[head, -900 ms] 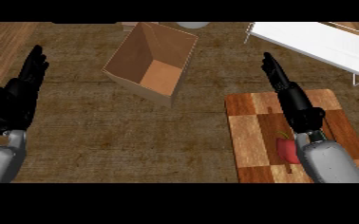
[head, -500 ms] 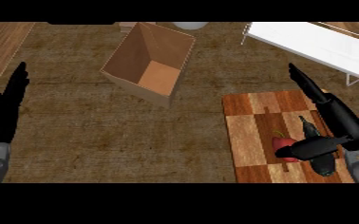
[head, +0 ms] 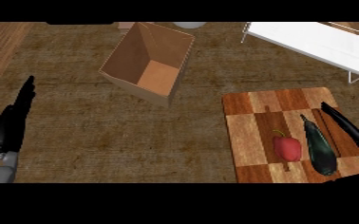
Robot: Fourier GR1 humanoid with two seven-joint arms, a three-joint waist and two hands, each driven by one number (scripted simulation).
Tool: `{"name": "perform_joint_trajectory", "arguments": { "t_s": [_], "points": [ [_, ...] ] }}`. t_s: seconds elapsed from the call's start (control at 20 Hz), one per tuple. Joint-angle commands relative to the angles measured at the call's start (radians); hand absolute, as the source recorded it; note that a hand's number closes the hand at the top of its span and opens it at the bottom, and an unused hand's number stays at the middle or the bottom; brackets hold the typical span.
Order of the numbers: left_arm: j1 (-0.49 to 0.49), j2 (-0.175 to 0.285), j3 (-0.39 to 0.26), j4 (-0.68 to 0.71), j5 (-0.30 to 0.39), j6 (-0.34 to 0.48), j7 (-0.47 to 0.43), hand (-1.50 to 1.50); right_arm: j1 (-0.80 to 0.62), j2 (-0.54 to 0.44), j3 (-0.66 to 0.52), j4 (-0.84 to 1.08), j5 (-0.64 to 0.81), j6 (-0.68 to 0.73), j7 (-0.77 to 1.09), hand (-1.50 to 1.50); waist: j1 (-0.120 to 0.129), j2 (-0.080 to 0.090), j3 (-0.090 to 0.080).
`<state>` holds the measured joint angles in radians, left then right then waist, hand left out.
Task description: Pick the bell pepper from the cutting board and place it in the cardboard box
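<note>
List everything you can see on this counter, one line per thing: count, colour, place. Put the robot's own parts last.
open cardboard box: one, brown, upper centre of the counter
wooden checkered cutting board: one, light and dark brown, lower right
red bell pepper: one, red, middle of the board
dark elongated vegetable: one, dark green, on the board, right of the pepper
white flat object: one, white, upper right
pale round object: one, grey-white, top edge, cut off
brown counter top: one, brown, under everything
left robot hand: one, black, open, resting at the left edge
right robot hand: one, black, right edge over the board, mostly out of view
</note>
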<state>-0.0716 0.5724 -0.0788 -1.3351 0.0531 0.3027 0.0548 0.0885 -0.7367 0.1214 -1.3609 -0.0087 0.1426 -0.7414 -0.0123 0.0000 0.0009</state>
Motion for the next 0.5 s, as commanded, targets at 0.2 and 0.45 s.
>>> {"name": "perform_joint_trajectory", "arguments": {
  "t_s": [0.2, 0.45],
  "points": [
    [0.004, -0.027, 0.001, 0.048, -0.034, -0.001, -0.045, 0.0, -0.036, -0.188, -0.054, 0.027, 0.219, -0.062, -0.074, -1.5, 0.011, -0.001, -0.002],
    [-0.037, 0.007, 0.038, 0.074, -0.017, -0.048, -0.038, 0.0, -0.097, -0.236, 0.047, -0.097, 0.365, -0.014, 0.172, -1.5, 0.016, 0.0, -0.004]
  ]
}}
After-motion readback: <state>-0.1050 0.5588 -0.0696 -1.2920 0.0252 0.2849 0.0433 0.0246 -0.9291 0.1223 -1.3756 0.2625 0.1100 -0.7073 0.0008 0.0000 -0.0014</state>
